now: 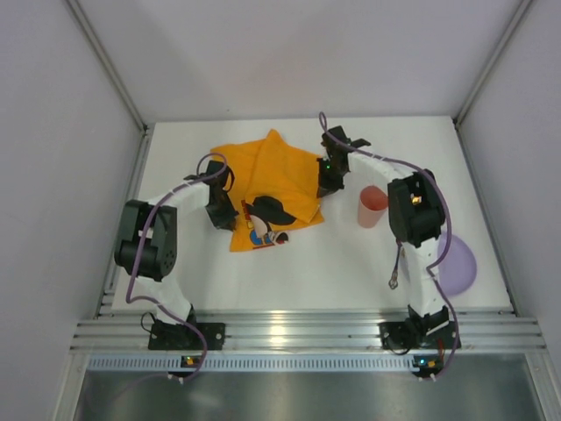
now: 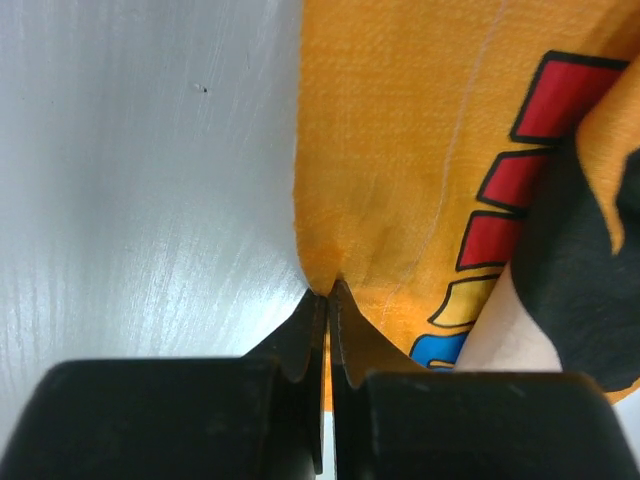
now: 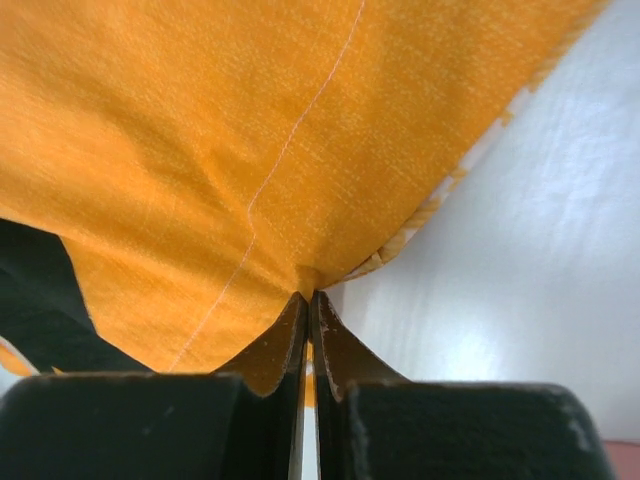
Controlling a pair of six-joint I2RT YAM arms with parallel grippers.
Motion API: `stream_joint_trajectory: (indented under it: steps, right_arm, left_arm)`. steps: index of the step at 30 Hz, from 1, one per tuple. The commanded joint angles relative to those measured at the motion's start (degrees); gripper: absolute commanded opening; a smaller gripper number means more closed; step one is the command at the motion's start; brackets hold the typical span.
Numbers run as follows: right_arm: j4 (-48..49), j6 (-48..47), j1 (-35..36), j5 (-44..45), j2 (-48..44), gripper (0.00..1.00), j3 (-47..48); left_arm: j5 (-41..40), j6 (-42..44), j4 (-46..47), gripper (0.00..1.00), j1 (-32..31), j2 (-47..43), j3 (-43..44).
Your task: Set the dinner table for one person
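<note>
Overhead, the white counter (image 1: pixel 333 263) spans the space between the walls, carrying an orange cloth (image 1: pixel 280 167) (partly folded, cartoon print showing), with a pink cup (image 1: pixel 372 207) and a purple plate (image 1: pixel 458 263) to its right. From the left wrist, the left claw (image 2: pixel 328 295) is pinched tight on the cloth's edge. From the right wrist, the right claw (image 3: pixel 308 297) is clamped on another edge.

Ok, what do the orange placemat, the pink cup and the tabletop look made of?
Orange placemat: woven cloth, matte; fine weave, a stitch line and soft folds show. Pink cup: probably plastic, smooth and even-coloured, but too small to be sure. Tabletop: hard white sheet, faint streaks, soft sheen; laminate or painted board, cannot tell.
</note>
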Motion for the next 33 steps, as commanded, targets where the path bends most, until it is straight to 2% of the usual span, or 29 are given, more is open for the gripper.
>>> stream_joint_trajectory:
  steps: [1,7,12,13,14,15,16,17,18,20,21,24,29,33]
  right_arm:
    - [-3.73,-0.67,-4.9,2.63,-4.24,0.0,7.03]
    - [-10.76,-2.34,-12.72,7.11,-2.67,0.0,18.45]
    - [-13.23,-2.6,-18.53,9.05,-1.52,0.01,21.81]
    - [-13.32,-2.6,-19.14,8.44,-1.26,0.06,21.99]
    - [-13.67,-2.69,-20.02,7.92,-0.73,0.18,21.99]
    - [-13.93,-2.95,-20.2,7.48,-0.55,0.53,21.99]
    - [-14.28,-3.13,-20.38,7.21,-0.29,0.61,22.08]
    - [-14.98,-3.39,-20.38,7.12,-0.03,0.66,22.08]
    - [-15.25,-3.57,-20.21,6.86,-0.11,0.83,21.9]
    - [-15.34,-3.83,-19.94,6.24,-0.9,0.89,20.68]
    - [-15.43,-4.01,-19.77,6.24,-1.43,0.91,20.15]
    - [-15.34,-4.45,-18.97,6.24,-4.23,0.92,17.69]
    - [-15.26,-4.71,-18.8,7.38,-12.84,0.92,12.33]
    - [-14.29,-3.84,-20.11,8.44,-21.89,0.94,6.36]
  left_arm:
    - [-8.08,2.17,-2.82,0.0,1.7,3.06,-0.25]
    - [-10.81,7.0,-7.22,0.0,9.34,-1.59,0.98]
    - [-11.44,9.91,-9.86,0.0,14.35,-2.48,3.27]
    - [-11.26,10.26,-10.21,0.0,14.53,-2.39,4.14]
    - [-10.82,10.35,-10.83,0.0,14.53,-2.3,4.58]
    - [-10.56,10.44,-11.01,0.0,14.45,-2.39,4.85]
    - [-10.21,10.35,-11.27,0.0,14.45,-2.3,5.37]
    - [-10.12,10.0,-11.53,0.05,14.53,-2.74,5.38]
    - [-9.86,9.82,-11.8,0.3,14.53,-2.92,5.47]
    - [-10.2,9.12,-11.89,0.68,14.53,-3.88,5.21]
    - [-10.38,9.12,-11.89,0.83,14.53,-4.15,4.94]
    - [-10.73,9.12,-12.06,0.86,14.45,-4.67,5.2]
    - [-10.38,9.29,-10.57,0.85,12.7,-6.78,7.4]
    - [-9.76,9.38,-8.64,0.84,5.59,-6.18,12.48]
